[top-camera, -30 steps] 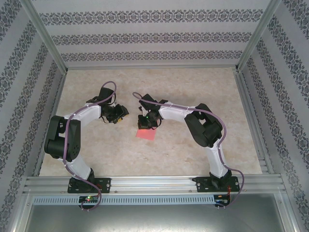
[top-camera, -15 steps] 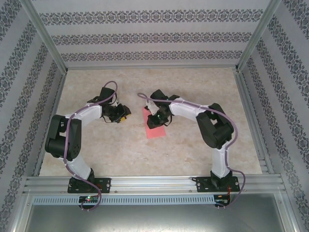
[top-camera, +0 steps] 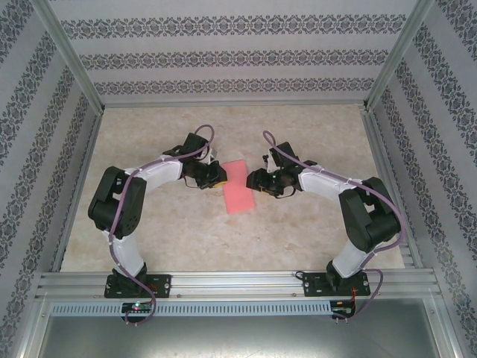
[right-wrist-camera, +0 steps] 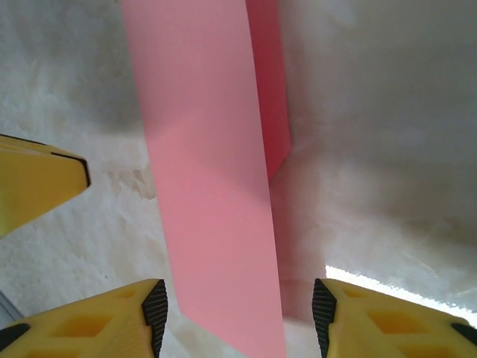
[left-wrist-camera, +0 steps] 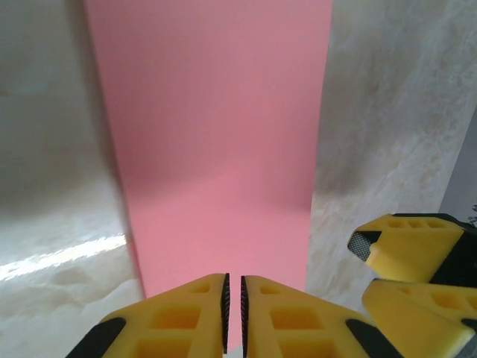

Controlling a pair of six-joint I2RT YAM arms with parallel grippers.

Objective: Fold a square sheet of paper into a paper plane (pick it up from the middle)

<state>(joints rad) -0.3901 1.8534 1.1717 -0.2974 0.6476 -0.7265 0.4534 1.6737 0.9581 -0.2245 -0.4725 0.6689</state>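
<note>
The table (top-camera: 171,239) is a pale beige surface with a marbled pattern, glossy enough to throw a bright streak in the left wrist view; an aluminium frame (top-camera: 238,282) runs along its near edge and up the corners, and papered walls (top-camera: 238,56) with bands of dark floral ornament on grey-white close it in on three sides; the two white-and-black arms bend inward from their bases and meet near the middle of the table. The square sheet of paper (top-camera: 240,188) lies there between the two grippers as a pink-red oblong, narrower than it is long; from the right wrist a darker red layer (right-wrist-camera: 270,89) shows along one side of it, and it casts a soft shadow on the marbling. The left gripper (top-camera: 217,177) sits at the sheet's left edge, its yellow fingers (left-wrist-camera: 190,313) narrowed to a thin slit with nothing between them; the right gripper (top-camera: 254,181) is at the opposite edge, its fingers (right-wrist-camera: 112,321) spread wide on either side of the strip without clasping it.
</note>
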